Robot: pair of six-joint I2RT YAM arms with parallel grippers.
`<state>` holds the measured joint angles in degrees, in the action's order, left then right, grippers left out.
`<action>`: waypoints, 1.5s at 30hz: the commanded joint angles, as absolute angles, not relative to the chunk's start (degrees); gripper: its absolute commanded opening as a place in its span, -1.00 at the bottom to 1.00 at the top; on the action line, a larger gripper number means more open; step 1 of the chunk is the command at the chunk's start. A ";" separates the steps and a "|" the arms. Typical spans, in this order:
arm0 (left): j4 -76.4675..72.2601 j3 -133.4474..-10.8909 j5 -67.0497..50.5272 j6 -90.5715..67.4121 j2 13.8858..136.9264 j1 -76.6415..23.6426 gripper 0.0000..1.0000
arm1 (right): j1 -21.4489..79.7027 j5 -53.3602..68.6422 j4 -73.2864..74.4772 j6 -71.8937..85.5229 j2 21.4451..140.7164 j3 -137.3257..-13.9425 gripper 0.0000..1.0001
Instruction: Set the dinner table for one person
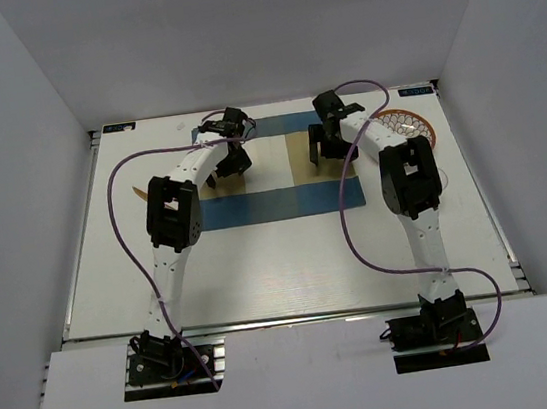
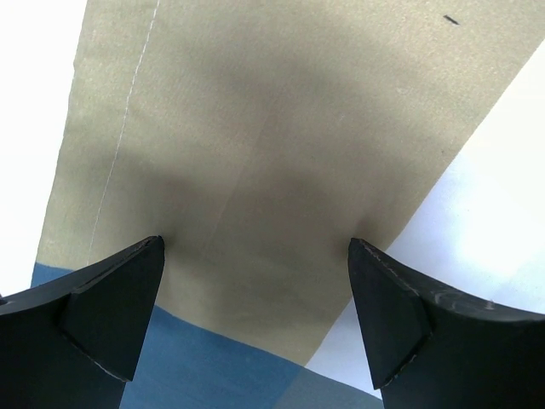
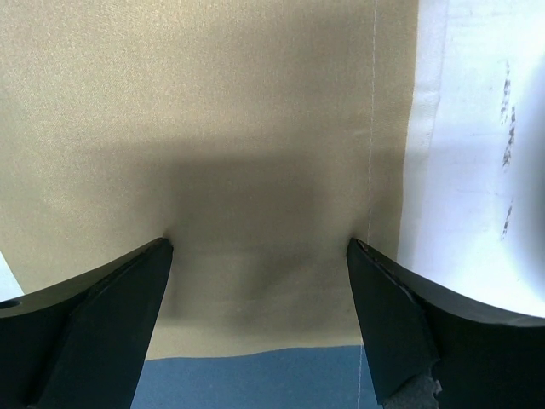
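Observation:
The dinner table (image 1: 291, 263) is a large white flat top. A blue-and-beige striped cloth placemat (image 1: 279, 204) lies on its far middle. My left gripper (image 1: 229, 167) is open, pointing down at the mat's left beige stripe. In the left wrist view the left gripper (image 2: 255, 247) has its tips on or just above the beige cloth (image 2: 255, 128) near the mat's edge, empty. My right gripper (image 1: 320, 148) is open over the right beige stripe. In the right wrist view the right gripper (image 3: 260, 247) is likewise empty on the beige cloth (image 3: 213, 102) near a stitched hem.
A round plate (image 1: 414, 125) with an orange rim and white pattern sits at the far right, partly behind the right arm. A small brown object (image 1: 139, 194) peeks out left of the left arm. Grey walls enclose the table. Purple cables loop over both arms.

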<state>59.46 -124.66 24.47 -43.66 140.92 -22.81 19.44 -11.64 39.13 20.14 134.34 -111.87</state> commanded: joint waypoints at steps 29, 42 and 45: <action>58.09 -118.12 21.97 -40.43 131.84 -21.53 0.96 | 17.84 -7.21 42.27 18.72 133.84 -112.49 0.78; 63.18 -123.30 22.58 -37.80 121.73 -20.83 0.96 | 17.93 -4.13 40.70 20.04 125.96 -109.52 0.79; 65.82 -124.54 23.20 -35.78 119.10 -20.83 0.96 | 18.02 -4.04 40.08 20.39 121.39 -107.15 0.78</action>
<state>61.87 -122.23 21.96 -38.22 124.86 -21.23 17.76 -5.19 40.64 19.59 129.29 -108.27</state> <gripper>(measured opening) 0.979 0.892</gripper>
